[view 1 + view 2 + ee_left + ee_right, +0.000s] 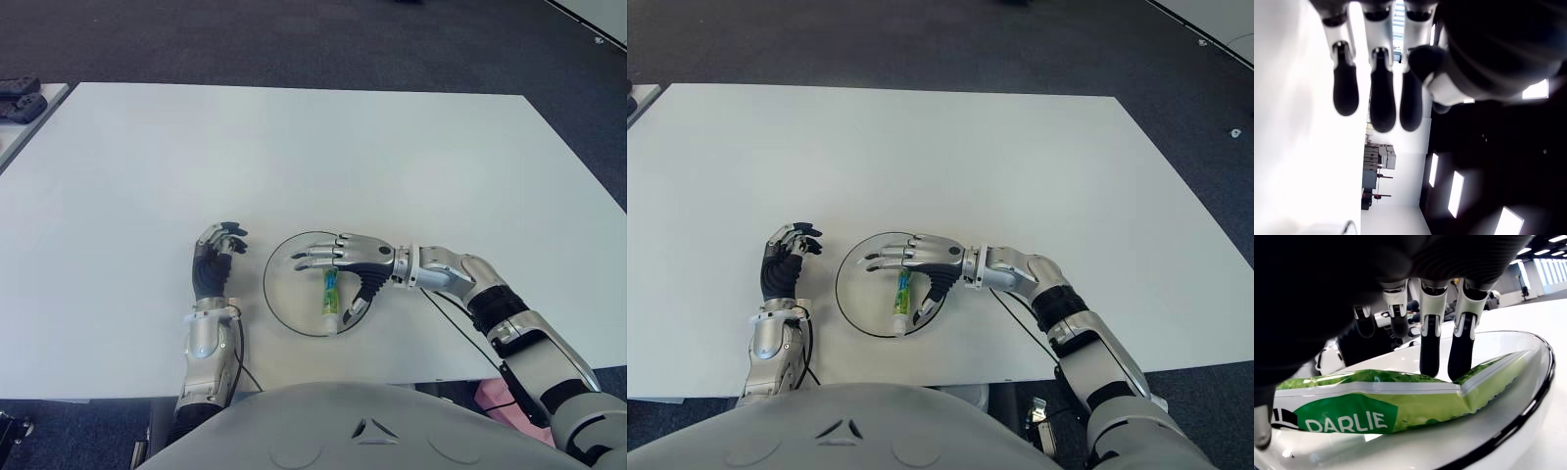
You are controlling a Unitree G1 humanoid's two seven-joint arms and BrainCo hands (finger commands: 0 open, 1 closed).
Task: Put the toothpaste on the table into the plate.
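Note:
A green and white toothpaste tube [331, 292] lies inside the white, dark-rimmed plate [269, 294] near the table's front edge. My right hand [343, 257] hovers over the plate with its fingers stretched out flat above the tube and its thumb down beside it. In the right wrist view the tube [1400, 406] rests on the plate's bottom [1528, 401], and the fingertips [1429, 360] stand apart behind it, not closed on it. My left hand [217, 253] shows just left of the plate, fingers relaxed and holding nothing.
The white table [294, 147] stretches far back and to both sides. Its front edge runs just below the plate. Dark objects [20, 98] lie on a second surface at the far left. Dark carpet surrounds the table.

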